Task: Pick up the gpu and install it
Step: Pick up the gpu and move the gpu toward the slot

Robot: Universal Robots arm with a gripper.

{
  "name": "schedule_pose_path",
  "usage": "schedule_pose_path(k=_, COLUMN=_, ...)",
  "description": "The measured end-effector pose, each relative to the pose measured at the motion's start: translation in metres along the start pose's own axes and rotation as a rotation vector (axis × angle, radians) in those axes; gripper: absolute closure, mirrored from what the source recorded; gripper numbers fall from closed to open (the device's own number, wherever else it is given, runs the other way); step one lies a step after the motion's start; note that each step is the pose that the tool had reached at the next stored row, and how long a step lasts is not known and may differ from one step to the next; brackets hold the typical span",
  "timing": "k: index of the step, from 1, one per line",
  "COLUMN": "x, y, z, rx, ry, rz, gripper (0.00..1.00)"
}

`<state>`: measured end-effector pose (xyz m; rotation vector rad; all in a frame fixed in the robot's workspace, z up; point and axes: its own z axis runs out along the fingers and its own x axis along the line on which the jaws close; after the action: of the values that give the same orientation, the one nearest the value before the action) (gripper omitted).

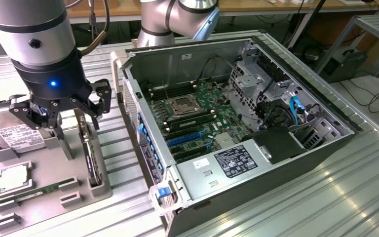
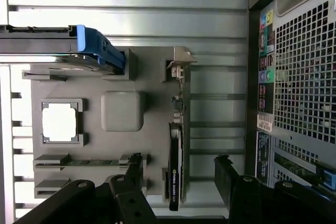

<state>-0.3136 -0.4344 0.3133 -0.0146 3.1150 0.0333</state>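
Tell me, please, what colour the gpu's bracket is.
The gpu has a silvery bracket; the wrist view shows it best.

Ribbed metal tabletop, wooden desk behind, cables on pale floor.

My pincer hangs with jaws spread above the gpu, which stands on edge in the grey holder. Free space exists along both faces of the card. On the hard drive side, a raised grey block stands near the card and narrows that gap. On the opposite side, a strip of bare ribbed counter separates the holder from the computer case wall. The case is open from above; cables crowd the end at the exterior view's right.
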Motion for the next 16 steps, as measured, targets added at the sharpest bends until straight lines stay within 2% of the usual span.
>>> schedule_pose_path(k=16, x=0.000, y=-0.0024, z=0.0118, rx=-0.0003, ry=0.0023, rz=-0.014, gripper=0.34)
